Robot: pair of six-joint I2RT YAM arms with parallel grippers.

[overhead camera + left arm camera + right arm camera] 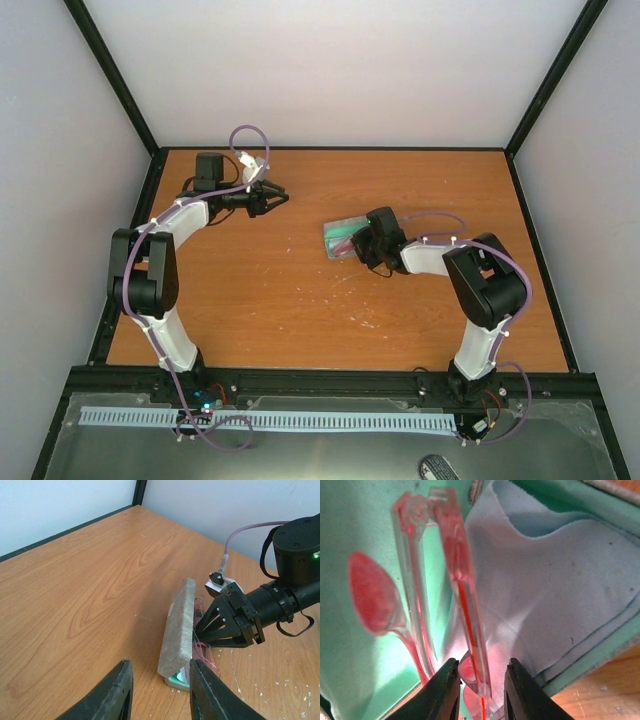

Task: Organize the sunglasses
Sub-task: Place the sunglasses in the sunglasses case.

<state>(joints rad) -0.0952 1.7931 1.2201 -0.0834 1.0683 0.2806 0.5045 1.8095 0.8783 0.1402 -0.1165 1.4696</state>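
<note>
The sunglasses (463,580), with a thin red-orange frame and reddish lenses, lie folded inside the open grey case, on its green lining (365,515) and the light blue cloth (555,580). My right gripper (481,685) is down in the case with its fingers on either side of one end of the frame. A gap shows at the right finger. In the top view the case (338,232) sits mid-table with the right gripper (358,246) at it. The left wrist view shows the raised lid (180,620). My left gripper (161,690) is mostly shut and empty, away from the case.
Bare wooden table (260,290) all around the case, with black frame rails and white walls at the edges. The left arm (180,215) reaches along the far left side. The right arm's wrist and cable (290,595) hang over the case.
</note>
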